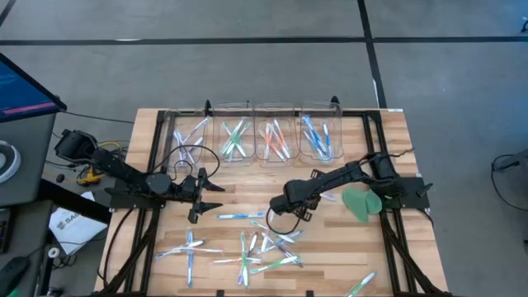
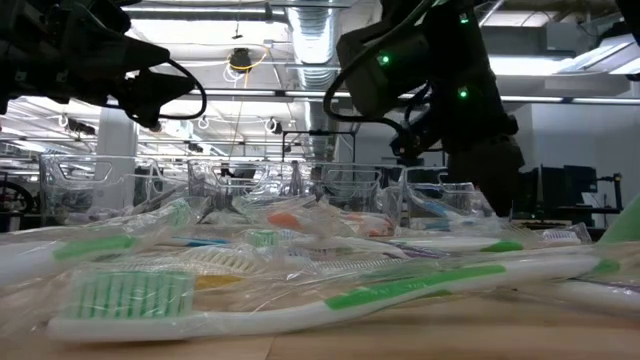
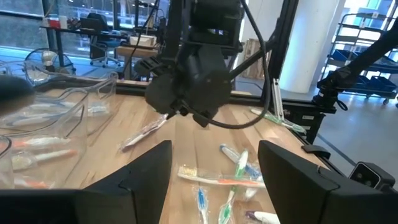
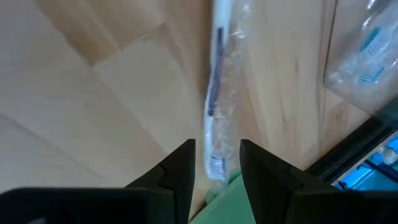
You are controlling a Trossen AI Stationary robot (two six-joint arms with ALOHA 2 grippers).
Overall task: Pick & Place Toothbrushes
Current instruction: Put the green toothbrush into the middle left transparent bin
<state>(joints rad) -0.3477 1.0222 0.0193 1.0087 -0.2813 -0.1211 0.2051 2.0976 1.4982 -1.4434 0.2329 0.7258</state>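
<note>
Loose toothbrushes point(image 1: 247, 247) are scattered along the table's point(image 1: 388, 239) front edge, mostly near the middle. Above them, at mid-table, the right gripper point(image 1: 285, 205) is seen part open and empty over a wrapped purple-accented toothbrush point(image 4: 219, 112); in the right wrist view its long axis runs straight out from between the fingers. The left gripper point(image 1: 198, 198) is held just left of centre, fingers apart and empty. Along the back edge four clear bins point(image 1: 252, 132) are lined up, so the purple-accented brush is judged to need moving away from the front, the right arm being nearer.
</note>
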